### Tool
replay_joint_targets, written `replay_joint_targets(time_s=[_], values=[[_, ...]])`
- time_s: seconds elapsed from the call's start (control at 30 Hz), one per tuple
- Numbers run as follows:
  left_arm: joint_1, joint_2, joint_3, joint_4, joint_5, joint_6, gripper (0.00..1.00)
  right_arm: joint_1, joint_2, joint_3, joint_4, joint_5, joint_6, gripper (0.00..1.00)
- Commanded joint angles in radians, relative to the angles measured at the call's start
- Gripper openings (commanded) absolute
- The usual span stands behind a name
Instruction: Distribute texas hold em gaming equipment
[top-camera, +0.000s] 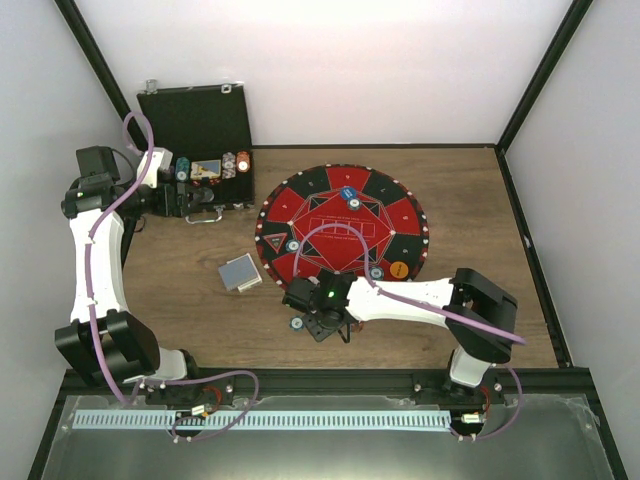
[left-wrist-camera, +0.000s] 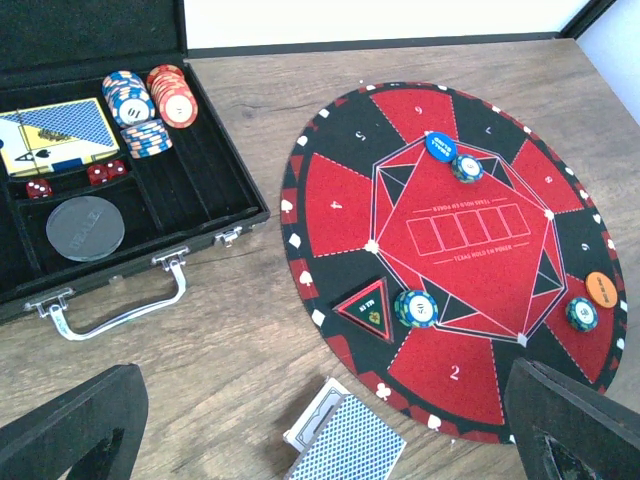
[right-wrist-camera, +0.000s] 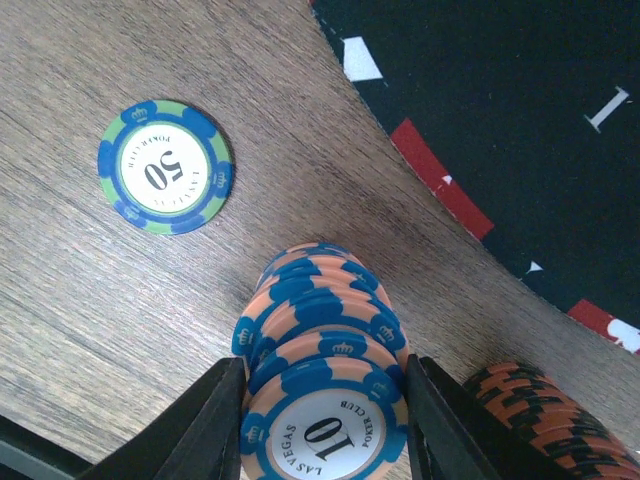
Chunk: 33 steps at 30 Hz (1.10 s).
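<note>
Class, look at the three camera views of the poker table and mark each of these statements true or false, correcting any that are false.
1. A stack of orange-and-blue chips stands between the fingers of the right claw. True.
2. The 50 chip lies on the mat. False: it lies flat on the bare wood beside the mat.
3. The black case is shut. False: it stands open, with chips and cards inside.
4. The left claw is open and holds nothing. True.
5. An orange disc lies on the mat. True.
</note>
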<state>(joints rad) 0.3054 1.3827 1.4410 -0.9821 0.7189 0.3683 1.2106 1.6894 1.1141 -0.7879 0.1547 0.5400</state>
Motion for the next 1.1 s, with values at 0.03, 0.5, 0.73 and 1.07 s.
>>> replay_joint_targets(time_s=[0.03,0.5,0.73,1.07], values=[[0.006,-0.024,0.03,-0.007,0.01,0.002,1.0,0.007,-0.011,0.059,-0.039,0.03,0.014,0.22],[0.006,-0.026,0.031,-0.007,0.016,-0.001,1.0,-0.128,0.138,0.344,-0.076,0.082,-0.121,0.14],[0.006,-0.027,0.033,-0.007,0.025,-0.004,1.0,-0.227,0.374,0.541,-0.06,0.054,-0.217,0.12],[0.006,-0.024,0.033,-0.006,0.025,0.002,1.0,-0.273,0.631,0.81,-0.091,0.028,-0.233,0.09]])
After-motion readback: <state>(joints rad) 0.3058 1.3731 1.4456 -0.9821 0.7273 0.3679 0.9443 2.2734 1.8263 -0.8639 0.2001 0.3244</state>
